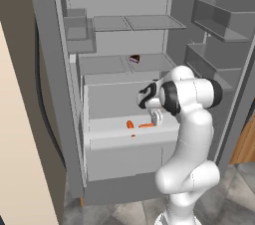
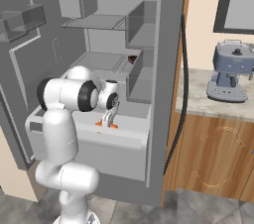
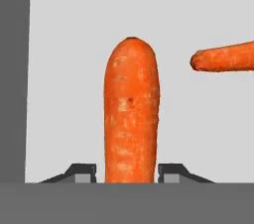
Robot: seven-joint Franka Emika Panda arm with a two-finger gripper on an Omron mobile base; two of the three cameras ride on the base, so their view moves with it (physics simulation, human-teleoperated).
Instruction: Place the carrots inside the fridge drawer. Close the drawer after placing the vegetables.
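At the centre of the left base view we see our gripper reaching down into the pulled-out fridge drawer, where one carrot is still above the pale floor, right at the fingertips, and a second carrot lies on the floor just to its left. In the hand view, the near carrot stands between the two fingertips with a thin gap on each side, so we cannot tell whether they grasp it or have let go. The other carrot pokes in from the right edge, apart from the first.
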